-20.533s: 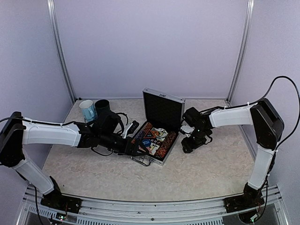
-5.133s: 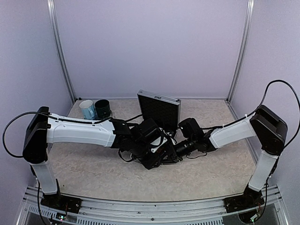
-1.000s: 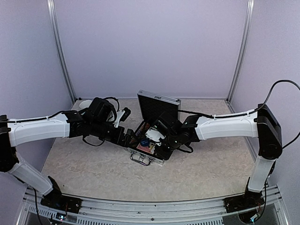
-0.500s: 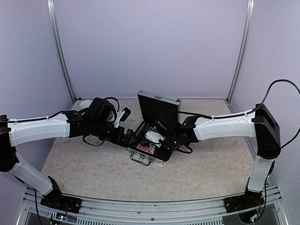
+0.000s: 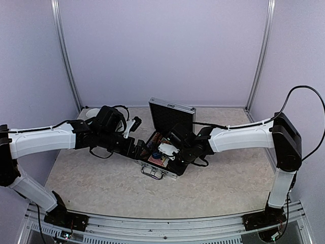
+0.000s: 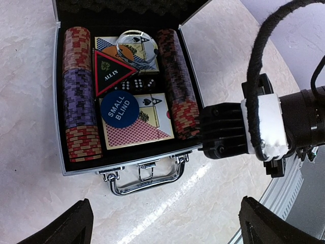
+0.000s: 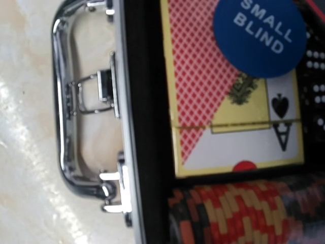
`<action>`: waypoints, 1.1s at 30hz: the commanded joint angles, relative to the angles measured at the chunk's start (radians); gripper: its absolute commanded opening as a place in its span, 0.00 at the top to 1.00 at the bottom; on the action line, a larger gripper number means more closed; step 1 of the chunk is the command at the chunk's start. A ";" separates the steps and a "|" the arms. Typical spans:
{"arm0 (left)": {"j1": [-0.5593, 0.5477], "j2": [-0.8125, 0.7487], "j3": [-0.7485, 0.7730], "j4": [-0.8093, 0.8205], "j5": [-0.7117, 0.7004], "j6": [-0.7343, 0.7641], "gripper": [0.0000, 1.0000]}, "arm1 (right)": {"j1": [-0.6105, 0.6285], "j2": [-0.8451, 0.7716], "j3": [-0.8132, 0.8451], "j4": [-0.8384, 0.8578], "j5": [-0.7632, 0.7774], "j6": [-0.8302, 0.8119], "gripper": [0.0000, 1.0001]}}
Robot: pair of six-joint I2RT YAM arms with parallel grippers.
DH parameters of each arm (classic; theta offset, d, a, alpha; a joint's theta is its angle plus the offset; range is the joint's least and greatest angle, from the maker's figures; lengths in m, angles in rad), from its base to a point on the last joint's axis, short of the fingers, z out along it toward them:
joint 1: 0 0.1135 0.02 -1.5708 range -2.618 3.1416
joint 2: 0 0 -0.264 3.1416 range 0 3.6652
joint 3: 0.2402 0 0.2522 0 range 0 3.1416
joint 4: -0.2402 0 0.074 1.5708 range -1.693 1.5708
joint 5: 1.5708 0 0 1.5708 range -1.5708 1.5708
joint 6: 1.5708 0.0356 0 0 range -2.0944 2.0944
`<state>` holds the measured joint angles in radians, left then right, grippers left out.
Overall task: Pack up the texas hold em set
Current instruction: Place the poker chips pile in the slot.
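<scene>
Sitting mid-counter between both arms, the silver aluminium poker case (image 5: 152, 168) lies open, its black-lined lid (image 5: 171, 118) upright along the far edge and its chrome handle (image 6: 147, 180) pointing near and a little left. The case is roughly square, so its clearest axis is the two chip rows (image 6: 78, 101), running from handle side to hinge side on either side of the card decks (image 6: 137, 127), the Small Blind button (image 6: 119, 111), the All In triangle (image 6: 108, 72) and the dice (image 6: 134, 84). It looks rigid and, filled with chips, probably heavy, while the loose pieces on top could slide if it tips. The lid's free top edge seems the best hold for closing, and the handle for carrying. The left hand (image 6: 165, 226) hovers spread wide just near the handle. The right hand (image 6: 216, 131) is pinched closed, apparently empty, beside the case's right wall.
</scene>
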<state>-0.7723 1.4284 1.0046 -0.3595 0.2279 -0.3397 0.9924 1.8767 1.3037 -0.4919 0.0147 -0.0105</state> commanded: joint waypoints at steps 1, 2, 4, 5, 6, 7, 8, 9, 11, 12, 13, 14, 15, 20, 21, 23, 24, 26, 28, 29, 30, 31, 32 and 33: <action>0.008 -0.001 -0.009 -0.001 -0.008 0.011 0.01 | -0.012 0.022 -0.018 0.024 -0.013 0.000 1.00; 0.008 -0.002 -0.009 -0.001 -0.009 0.011 0.01 | -0.012 0.018 -0.023 0.027 -0.013 0.000 1.00; 0.008 -0.002 -0.009 -0.001 -0.009 0.011 0.01 | -0.012 0.009 -0.028 0.028 -0.013 -0.002 1.00; 0.009 -0.002 -0.009 -0.001 -0.009 0.011 0.01 | -0.012 0.001 -0.027 0.027 -0.013 -0.001 1.00; 0.008 0.000 -0.009 -0.001 -0.008 0.011 0.01 | -0.012 -0.010 -0.028 0.028 -0.013 0.001 0.98; 0.009 0.001 -0.009 0.000 -0.007 0.013 0.01 | -0.012 -0.025 -0.027 0.031 -0.013 0.002 0.97; 0.008 0.002 -0.009 -0.001 -0.006 0.013 0.01 | -0.013 -0.040 -0.028 0.034 -0.013 0.004 0.95; 0.008 0.001 -0.009 -0.002 -0.006 0.014 0.01 | -0.012 -0.061 -0.026 0.035 -0.013 0.005 0.93; 0.009 0.001 -0.009 -0.001 -0.007 0.013 0.01 | -0.012 -0.081 -0.018 0.026 -0.013 0.006 0.89; 0.010 0.001 -0.009 -0.001 -0.007 0.013 0.01 | -0.013 -0.086 -0.013 0.018 -0.013 0.006 0.87; 0.010 0.001 -0.009 -0.002 -0.008 0.013 0.01 | -0.014 -0.088 -0.009 0.008 -0.011 0.006 0.84; 0.010 0.001 -0.009 -0.001 -0.007 0.013 0.01 | -0.014 -0.087 -0.005 0.001 -0.008 0.005 0.82; 0.010 0.001 -0.009 -0.002 -0.006 0.014 0.01 | -0.014 -0.085 -0.002 -0.006 -0.005 0.003 0.79; 0.011 0.007 -0.006 -0.002 -0.005 0.016 0.01 | -0.019 -0.056 0.004 -0.026 0.007 -0.002 0.72; 0.012 0.006 -0.006 -0.001 -0.005 0.016 0.01 | -0.021 -0.051 0.006 -0.028 0.003 -0.004 0.72; 0.013 0.006 -0.005 -0.002 -0.006 0.016 0.01 | -0.021 -0.039 0.009 -0.029 0.001 -0.007 0.71; 0.013 0.006 -0.005 -0.002 -0.005 0.016 0.01 | -0.023 -0.033 0.011 -0.029 0.001 -0.010 0.72; 0.015 0.006 -0.004 -0.002 -0.004 0.016 0.01 | -0.024 -0.024 0.016 -0.030 -0.002 -0.014 0.75; 0.016 0.008 -0.003 -0.003 -0.005 0.016 0.01 | -0.025 -0.017 0.017 -0.029 -0.006 -0.016 0.77; 0.016 0.009 -0.003 -0.003 -0.004 0.016 0.01 | -0.026 -0.017 0.017 -0.028 -0.007 -0.016 0.78; 0.016 0.009 -0.002 -0.003 -0.003 0.016 0.01 | -0.027 -0.013 0.017 -0.026 -0.009 -0.017 0.78; 0.017 0.010 -0.001 -0.003 -0.003 0.016 0.01 | -0.028 -0.010 0.017 -0.026 -0.010 -0.018 0.79; 0.017 0.010 -0.001 -0.004 -0.003 0.017 0.01 | -0.029 -0.008 0.017 -0.028 -0.008 -0.019 0.79; 0.018 0.009 0.000 -0.004 -0.003 0.017 0.01 | -0.030 -0.005 0.019 -0.027 -0.006 -0.019 0.80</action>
<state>-0.7639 1.4300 1.0042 -0.3595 0.2279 -0.3355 0.9730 1.8511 1.2987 -0.5087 0.0074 -0.0189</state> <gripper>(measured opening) 0.988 0.212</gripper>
